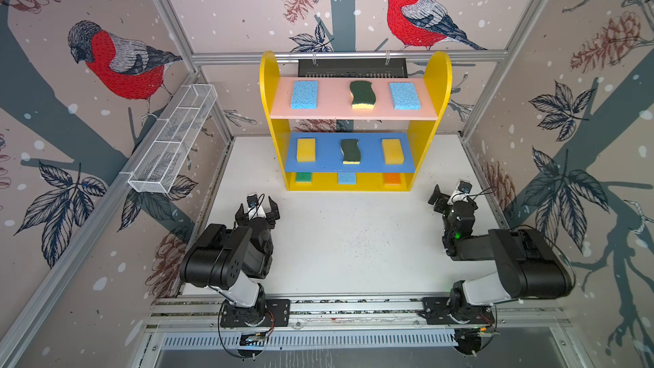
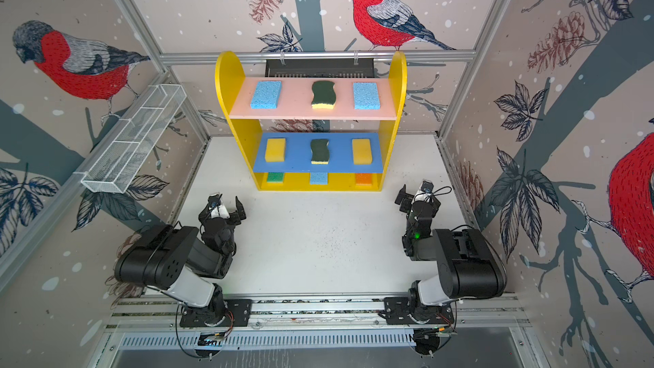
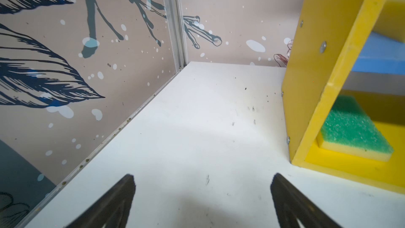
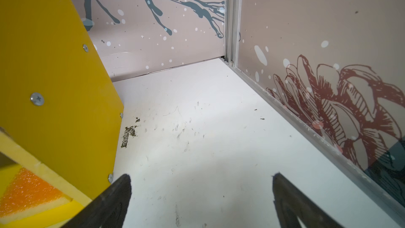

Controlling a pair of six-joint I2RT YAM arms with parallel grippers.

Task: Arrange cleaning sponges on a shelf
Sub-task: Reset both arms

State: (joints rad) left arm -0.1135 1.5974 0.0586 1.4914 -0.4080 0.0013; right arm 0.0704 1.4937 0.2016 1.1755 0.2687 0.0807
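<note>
All nine sponges (image 1: pixel 304 94) on shelf (image 1: pixel 439 76), three per level; left hand (image 3: pixel 203 174), right hand (image 4: pixel 201 174) wide, empty, above surface (image 1: pixel 354 235).

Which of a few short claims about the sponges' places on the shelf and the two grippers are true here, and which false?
1. On the pink top board, two light blue sponges flank a dark-green wavy sponge. True.
2. The blue middle board carries two yellow sponges and a second wavy sponge. True.
3. The orange sponge lies on the blue middle board. False: it lies on the yellow bottom level.
4. The left gripper grips a sponge. False: it is open and empty.
5. The right gripper is shut. False: it is open.
</note>
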